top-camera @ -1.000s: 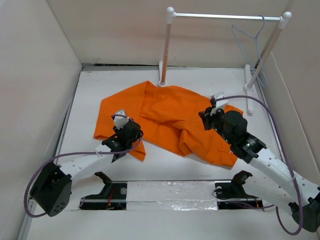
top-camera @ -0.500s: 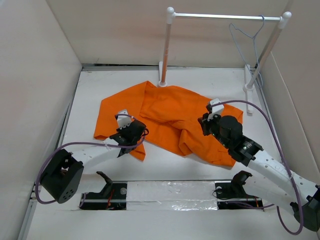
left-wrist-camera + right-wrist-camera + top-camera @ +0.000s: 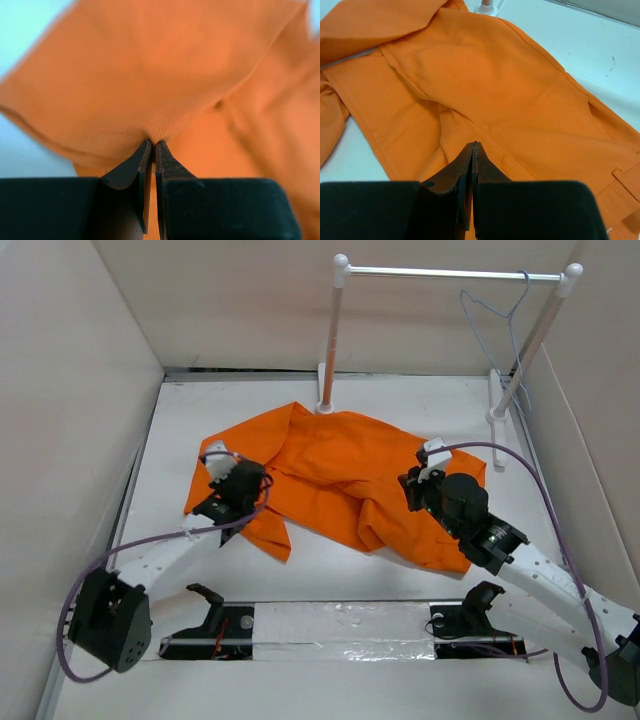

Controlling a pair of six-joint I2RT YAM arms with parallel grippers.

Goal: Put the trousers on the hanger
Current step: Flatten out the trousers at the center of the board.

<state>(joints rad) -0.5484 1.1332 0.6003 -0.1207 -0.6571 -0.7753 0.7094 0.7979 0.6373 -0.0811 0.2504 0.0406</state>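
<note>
Our left jaws have swung leftward in the last half second, clamped on a pinch of the trousers (image 3: pixel 350 470), and the fold now rises with them. We judge this a pull to spread the cloth, with the hanging not yet begun. Our right jaws stay together over the cloth, with nothing visible between them. The hanger (image 3: pixel 511 318) hangs from the rail (image 3: pixel 450 273), well beyond the right jaws. A rail post (image 3: pixel 333 335) stands on the surface (image 3: pixel 420 405) at the cloth's far edge.
</note>
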